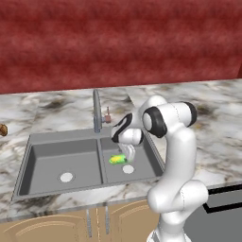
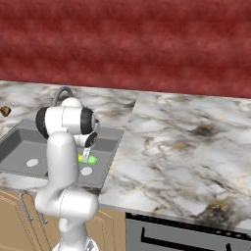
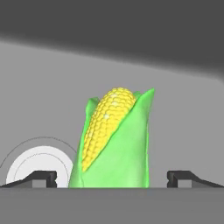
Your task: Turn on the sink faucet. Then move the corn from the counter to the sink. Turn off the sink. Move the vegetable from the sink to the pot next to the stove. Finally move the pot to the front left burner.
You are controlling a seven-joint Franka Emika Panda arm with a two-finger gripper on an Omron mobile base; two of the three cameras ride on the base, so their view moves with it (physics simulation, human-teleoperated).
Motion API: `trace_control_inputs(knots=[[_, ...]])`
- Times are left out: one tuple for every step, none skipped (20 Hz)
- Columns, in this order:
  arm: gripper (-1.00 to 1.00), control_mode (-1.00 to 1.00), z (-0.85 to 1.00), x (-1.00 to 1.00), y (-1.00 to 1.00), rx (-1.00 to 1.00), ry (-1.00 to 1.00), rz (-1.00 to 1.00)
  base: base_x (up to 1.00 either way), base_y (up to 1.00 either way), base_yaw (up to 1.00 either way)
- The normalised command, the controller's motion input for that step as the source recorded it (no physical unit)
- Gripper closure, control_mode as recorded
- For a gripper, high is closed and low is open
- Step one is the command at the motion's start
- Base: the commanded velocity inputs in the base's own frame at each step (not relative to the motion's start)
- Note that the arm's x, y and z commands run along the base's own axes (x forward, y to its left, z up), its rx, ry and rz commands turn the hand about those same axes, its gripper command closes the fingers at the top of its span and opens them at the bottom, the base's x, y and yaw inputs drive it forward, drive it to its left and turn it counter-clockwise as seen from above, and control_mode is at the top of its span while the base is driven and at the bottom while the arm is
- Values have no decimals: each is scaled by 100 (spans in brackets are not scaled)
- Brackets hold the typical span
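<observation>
The two-finger gripper (image 3: 112, 179) hangs low inside the right half of the grey metal rectangular double-basin sink (image 1: 33, 142), with its two small dark finger tips (image 3: 41, 177) spread wide apart in the hand view. Between them lies the small yellow cob of corn in its bright green husk (image 3: 114, 142), with a clear gap to each tip, so the jaws stand open around the cob and are not clamped on it. In the left base view the gripper (image 1: 127, 158) sits directly over the corn (image 1: 117, 159), which rests on the basin floor just beside the round white drain (image 1: 128, 169) of that half. The same drain (image 3: 35, 166) shows at the left of the hand view, beside the husk. In the right base view the corn (image 2: 88, 159) appears as a green and yellow patch below the hand, just above the drain (image 2: 86, 171).

Behind the divider between the two basins rises the tall slim grey metal faucet with its curved neck (image 1: 97, 111), and its small reddish-tipped side lever (image 1: 107, 116) points to the right. Whether water runs I cannot tell. The sink is set in the white-grey marble counter with dark smoky veins (image 1: 212, 132). A small brown roundish lump (image 1: 2, 129) lies on the counter well to the left of the sink. The grey front of a built-in appliance with black trim (image 2: 196, 235) shows at the bottom of the right base view.
</observation>
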Motion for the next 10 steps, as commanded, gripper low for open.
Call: trace_control_inputs(knots=[[-100, -100, -18, -44, -1, 0, 0, 0, 0, 0, 0], [-100, -100, -15, -40, -2, 0, 0, 0, 0, 0, 0], [-100, -100, -14, -38, -5, 0, 0, 0, 0, 0, 0], [-100, -100, -16, -27, -2, -1, 0, 0, 0, 0, 0], [-100, -100, -19, -19, 0, -3, 0, 0, 0, 0, 0], [-100, -100, -19, -9, 0, -4, 0, 0, 0, 0, 0], [-100, -100, -20, 0, 0, -5, 0, 0, 0, 0, 0], [-100, -100, -20, 0, 0, -5, -1, 0, 0, 0, 0], [-100, -100, -23, 0, 0, -6, -2, 0, 0, 0, 0], [-100, -100, -28, 3, 0, -7, 0, 0, 0, 0, 0]])
